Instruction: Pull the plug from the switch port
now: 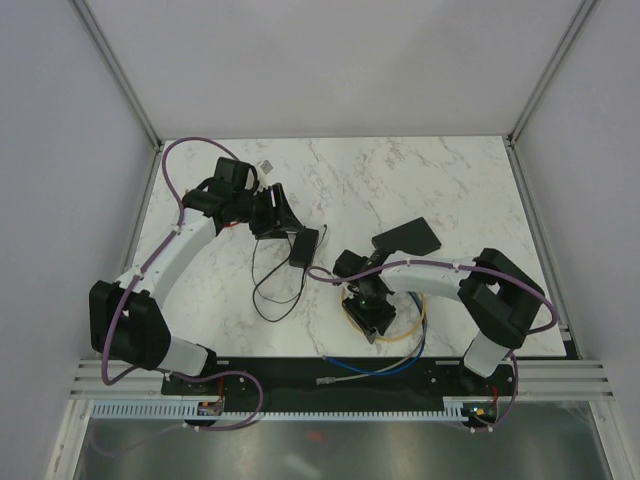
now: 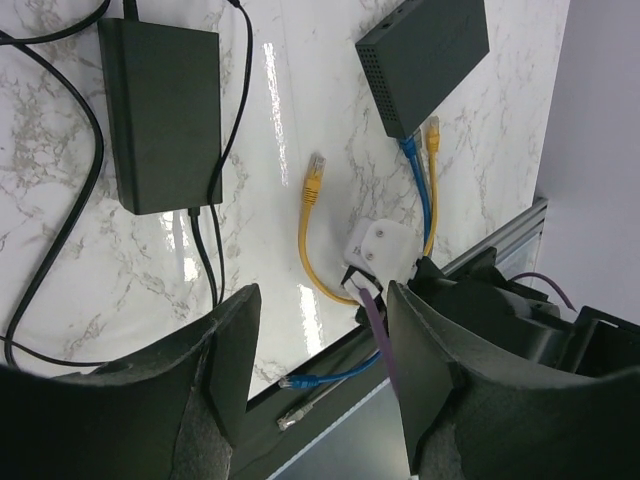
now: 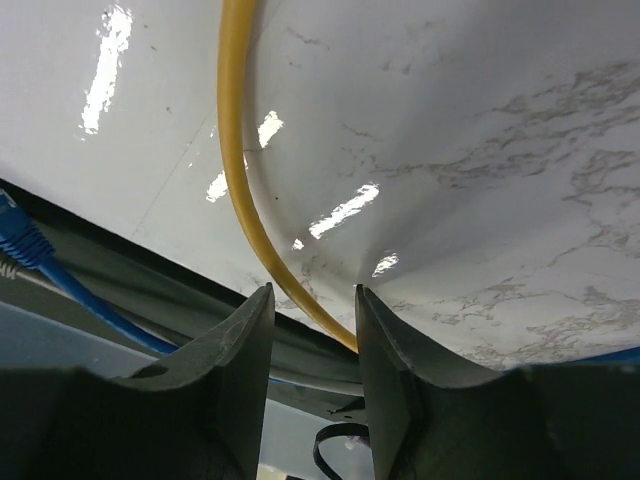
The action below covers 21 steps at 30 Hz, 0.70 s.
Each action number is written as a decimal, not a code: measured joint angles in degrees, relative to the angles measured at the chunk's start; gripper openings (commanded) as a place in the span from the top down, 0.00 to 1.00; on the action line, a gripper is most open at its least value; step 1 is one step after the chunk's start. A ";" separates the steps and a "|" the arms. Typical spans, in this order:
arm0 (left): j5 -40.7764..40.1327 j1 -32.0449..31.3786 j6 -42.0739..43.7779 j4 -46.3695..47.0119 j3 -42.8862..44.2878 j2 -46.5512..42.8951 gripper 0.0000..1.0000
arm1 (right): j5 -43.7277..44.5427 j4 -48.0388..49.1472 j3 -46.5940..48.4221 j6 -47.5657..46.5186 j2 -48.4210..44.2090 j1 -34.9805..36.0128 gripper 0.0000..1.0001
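The right gripper [image 3: 312, 296] stands partly open. In its wrist view a thin yellow cable [image 3: 235, 150] runs down the frame into the gap and disappears beside the right-hand finger. The gap is wider than the cable, so nothing looks clamped. The left gripper [image 2: 322, 320] is spread wide and empty, hanging over the white marble tabletop [image 1: 430, 170].

Outward from the left jaws, in the upper right of that wrist view, lies the flat black rectangular switch [image 2: 425, 55]. Its socket edge faces the upper left of the frame, and its long axis runs roughly across the frame. A blue plug, a yellow plug and a grey plug lie loose beside its lower edge, with their cables trailing down the frame.

In the overhead view the right gripper is just below and left of the switch, while the left gripper is well apart at upper left. That makes the right arm the nearer one. By my reading, the pull should go straight out of the socket, toward the upper left of the left wrist frame.

- **Switch:** one.
- **Power supply:** one black power brick [image 2: 160, 110] with a thin black cord, at upper left.
- **Seated plugs:** none to be seen.
- **Loose plugs:** six, namely two yellow plugs [image 2: 314, 187], two blue plugs [image 2: 300, 382] and two grey plugs [image 2: 290, 420].

I cannot tell whether the two yellow ends belong to one cable.
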 measured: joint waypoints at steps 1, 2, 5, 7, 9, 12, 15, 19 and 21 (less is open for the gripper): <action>0.07 0.00 0.00 -0.04 -0.31 -0.33 0.39 | 0.72 0.28 0.00 0.39 0.59 0.68 0.56; 0.15 0.00 0.00 -0.07 -0.50 -0.48 0.39 | 1.40 0.52 0.02 0.70 1.07 1.33 0.57; 0.20 0.00 0.00 -0.09 -0.57 -0.48 0.39 | 2.73 0.57 0.24 1.44 1.90 2.54 0.68; 0.20 0.00 0.00 -0.07 -0.57 -0.48 0.39 | 3.56 0.66 0.28 1.75 1.92 2.91 0.74; 0.17 0.00 0.00 -0.13 -0.57 -0.46 0.39 | 4.31 0.72 0.31 2.12 1.90 2.97 0.76; 0.15 0.00 -0.02 -0.68 -0.22 -0.37 0.37 | 5.16 0.83 0.42 2.23 1.29 2.80 0.85; 0.46 0.00 -0.35 -1.11 0.74 0.42 0.36 | 4.76 0.79 1.38 1.92 -0.13 0.83 1.00; 1.27 0.00 -0.94 -1.18 1.79 1.90 0.20 | 1.92 0.87 5.01 1.97 -2.14 -4.96 1.00; 1.64 -0.24 -1.53 -1.60 2.80 3.02 0.20 | 0.28 0.87 7.32 1.81 -2.95 -7.78 1.00</action>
